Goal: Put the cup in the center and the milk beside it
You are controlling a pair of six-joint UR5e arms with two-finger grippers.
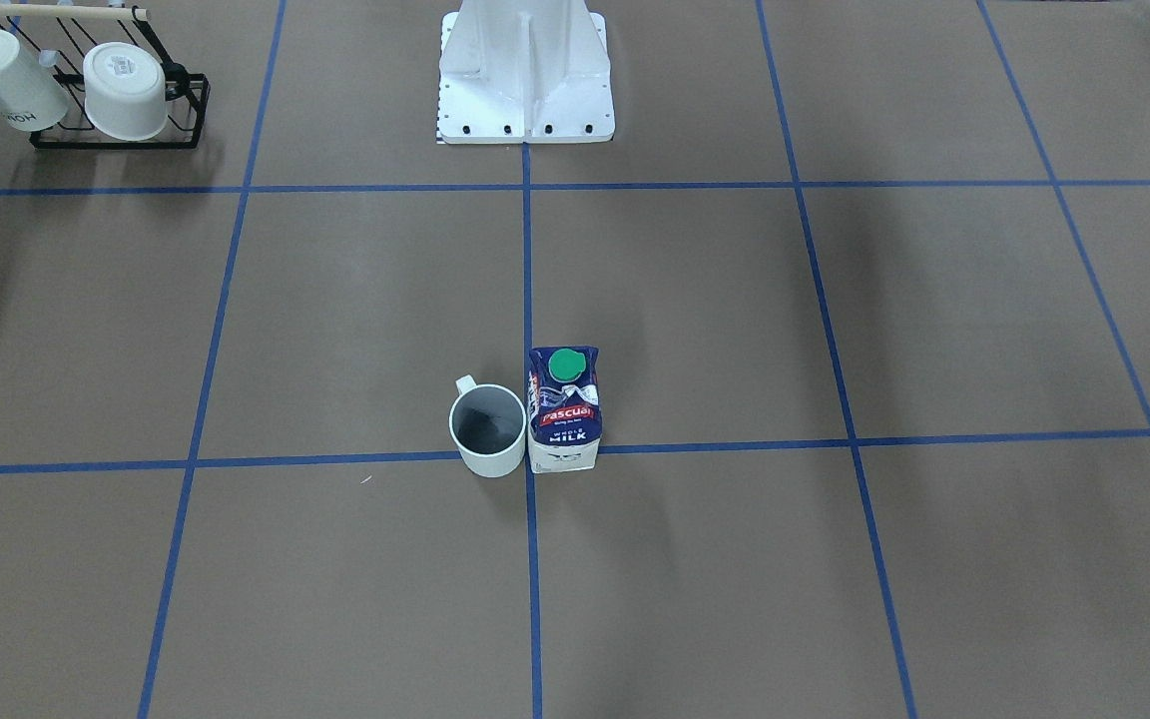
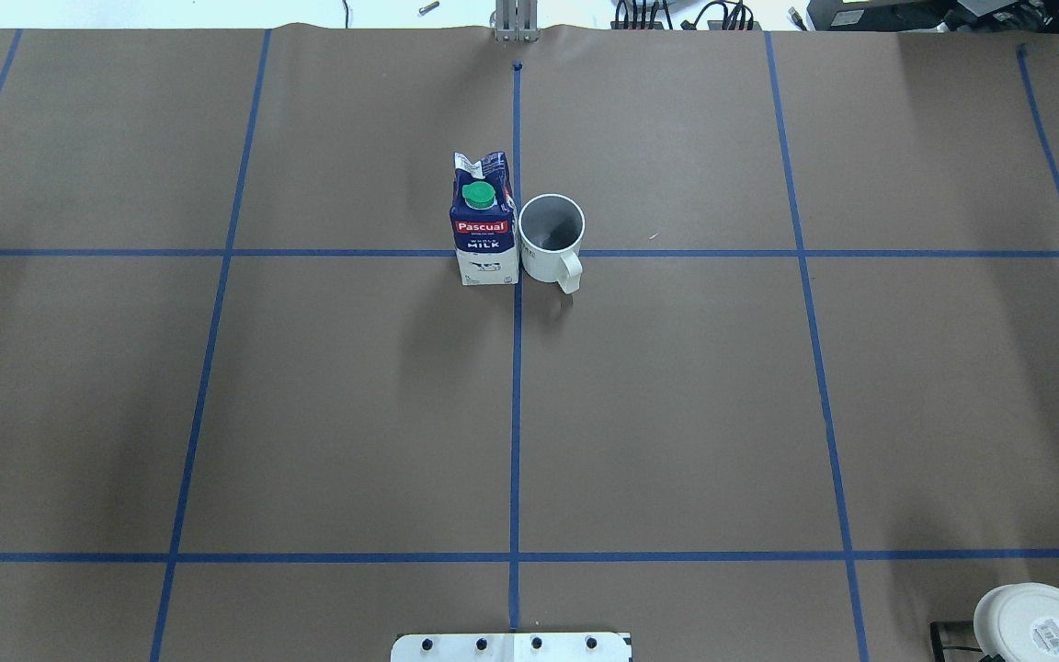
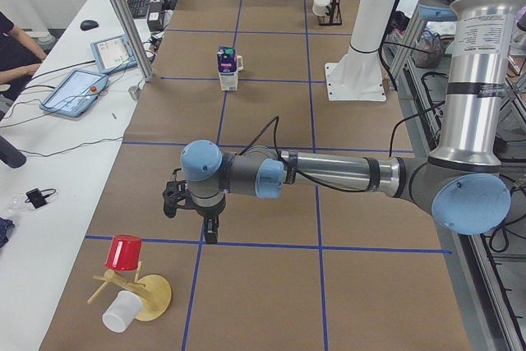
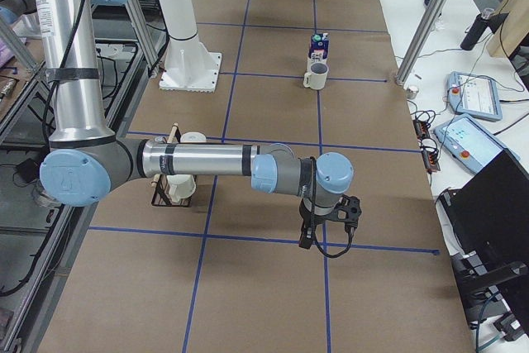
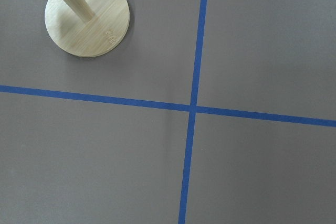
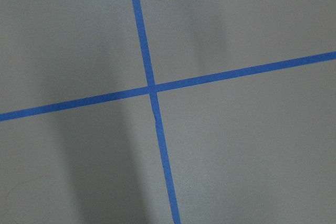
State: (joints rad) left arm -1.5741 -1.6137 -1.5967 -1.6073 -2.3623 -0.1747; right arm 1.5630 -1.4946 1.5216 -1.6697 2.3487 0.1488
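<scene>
Surface: I see a table [image 2: 677, 414] covered in brown paper, marked into squares by blue tape lines [image 2: 516, 414].
Centre: the cup [image 2: 551, 237] stands upright on the far cross line, just right of the middle line, its handle toward the robot.
Beside it: the milk [image 2: 483, 225] stands upright just left of the cup; I cannot tell whether they touch.
Near edge: the white robot base [image 1: 525, 100] sits on the middle line.
Near right corner: a black wire rack [image 1: 198, 100].
Left end: a wooden stand [image 5: 86, 14] on its round base.
</scene>
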